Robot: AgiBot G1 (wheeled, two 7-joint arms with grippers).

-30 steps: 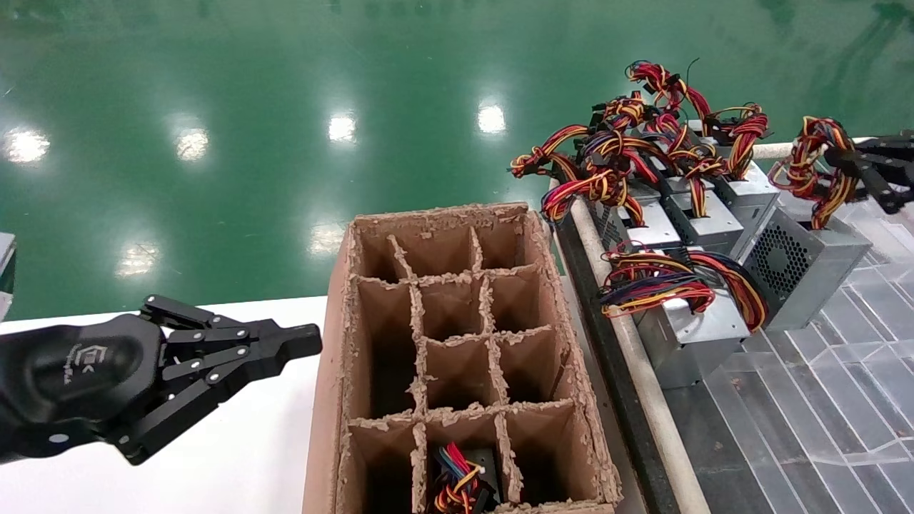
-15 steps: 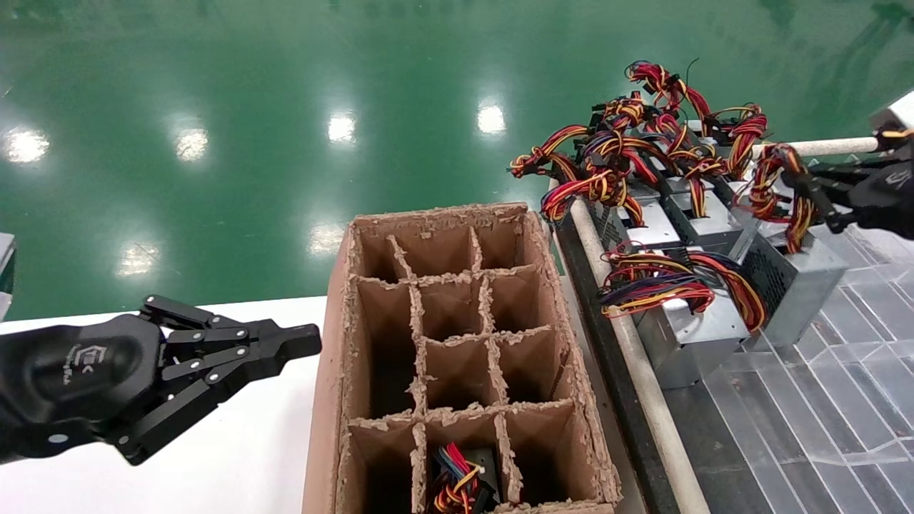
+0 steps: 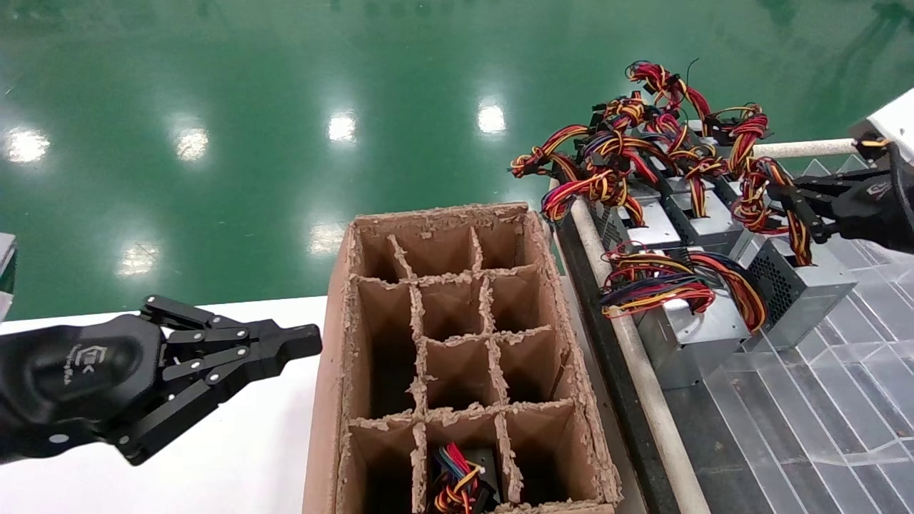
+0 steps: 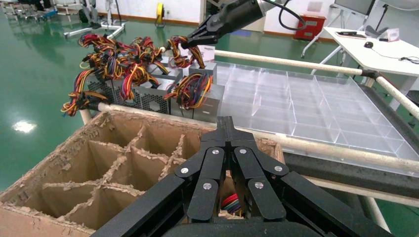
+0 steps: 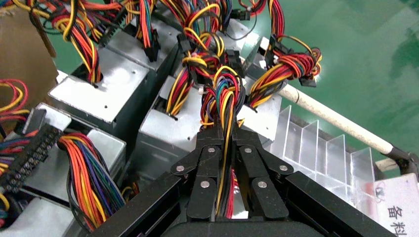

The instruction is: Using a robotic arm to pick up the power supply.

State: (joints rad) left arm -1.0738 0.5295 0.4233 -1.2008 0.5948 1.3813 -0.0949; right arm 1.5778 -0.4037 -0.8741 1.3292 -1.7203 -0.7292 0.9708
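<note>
The power supply [image 3: 810, 289] is a silver-grey box with a black vent side, tilted at the right end of the row on the rack. Its red, yellow and black wire bundle [image 3: 755, 194] loops up into my right gripper [image 3: 780, 194], which is shut on the wires. In the right wrist view the bundle [image 5: 225, 94] runs straight between that gripper's [image 5: 224, 129] closed fingers. The left wrist view shows the right gripper [image 4: 191, 41] holding the wires [image 4: 182, 52] above the box [image 4: 209, 70]. My left gripper [image 3: 307, 341] [image 4: 226, 121] hangs shut and empty over the white table.
A cardboard box [image 3: 341, 321] with divider cells stands in the middle; one near cell holds a unit with coloured wires [image 3: 457, 485]. Several other power supplies [image 3: 685, 335] crowd the rack beside a white rail [image 3: 643, 371]. A clear divided tray [image 3: 842, 407] lies to the right.
My right gripper has moved left and slightly down with the wire bundle. The power supply has shifted with it toward the other units. The left arm has not moved.
</note>
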